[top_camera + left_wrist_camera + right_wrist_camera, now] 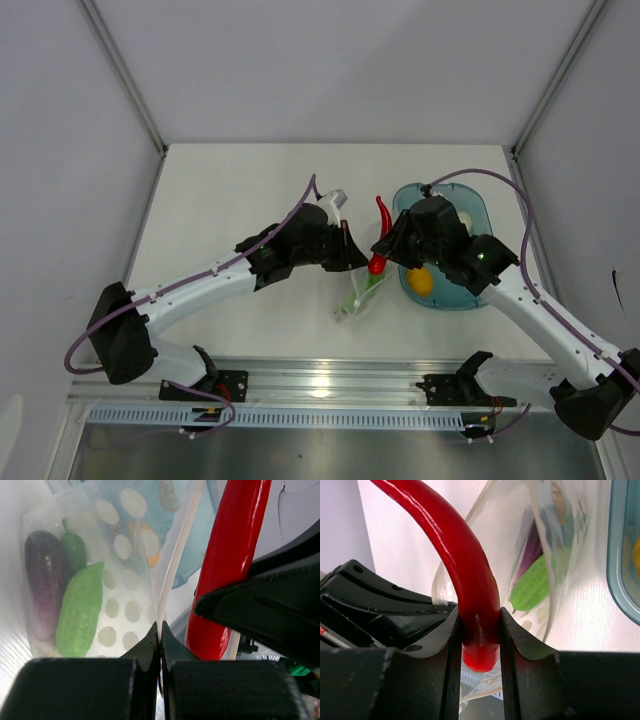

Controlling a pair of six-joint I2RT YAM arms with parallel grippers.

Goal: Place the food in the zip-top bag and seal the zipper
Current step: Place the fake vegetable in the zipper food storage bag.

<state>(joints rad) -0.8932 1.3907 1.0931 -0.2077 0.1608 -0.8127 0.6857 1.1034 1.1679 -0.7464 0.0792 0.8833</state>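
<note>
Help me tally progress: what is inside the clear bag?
Inside the zip-top bag: a purple piece, a dark green pepper, a light green cucumber. The red chili is outside, in the right gripper. The left gripper, pinching the bag, hides anything at its near edge.

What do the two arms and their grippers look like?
The left arm and right arm have white links with black joints and bases. A purple cable runs along each. The left gripper and right gripper are black, with tapered fingers.

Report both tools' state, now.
Left tool: closed, pinching the zip-top bag at its edge.
Right tool: closed on the red chili.
</note>
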